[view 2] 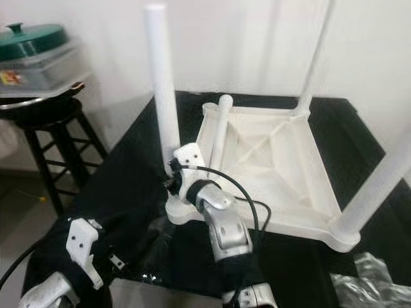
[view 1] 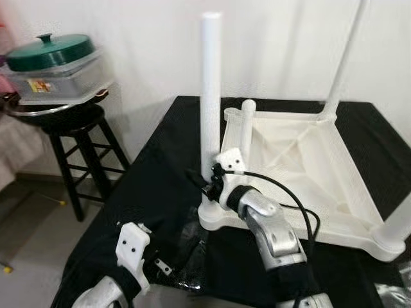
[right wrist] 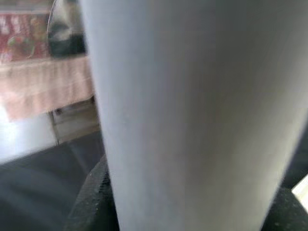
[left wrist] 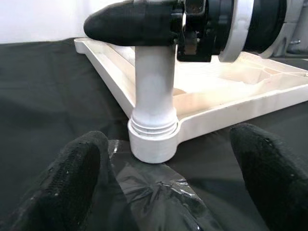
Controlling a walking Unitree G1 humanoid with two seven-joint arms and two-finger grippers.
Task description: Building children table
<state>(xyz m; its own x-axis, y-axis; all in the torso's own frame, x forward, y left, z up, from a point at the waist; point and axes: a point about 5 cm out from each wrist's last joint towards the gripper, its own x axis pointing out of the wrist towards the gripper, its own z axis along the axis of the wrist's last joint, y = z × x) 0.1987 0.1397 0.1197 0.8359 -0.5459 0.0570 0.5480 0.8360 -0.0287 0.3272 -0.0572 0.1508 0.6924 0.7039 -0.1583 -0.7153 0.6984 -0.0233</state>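
Observation:
A white children's table top (view 1: 302,160) lies upside down on a black-covered table (view 1: 160,167), its legs pointing up. My right gripper (view 1: 204,183) is shut on the near-left leg (view 1: 210,77) just above its corner socket (left wrist: 153,139). In the right wrist view that leg (right wrist: 192,110) sits close between the black fingers (right wrist: 91,202). My left gripper (left wrist: 168,192) is open and low in front of the same corner, over crumpled clear plastic (left wrist: 154,192), touching nothing. In the left wrist view, the right gripper's fingers (left wrist: 139,21) clamp the leg (left wrist: 153,82).
Other legs stand at the far-right corner (view 1: 343,58) and near-right corner (view 1: 398,224). To the left, a black stool (view 1: 77,128) carries a box and a green-lidded pot (view 1: 48,51). More plastic wrap (view 1: 395,292) lies at the right.

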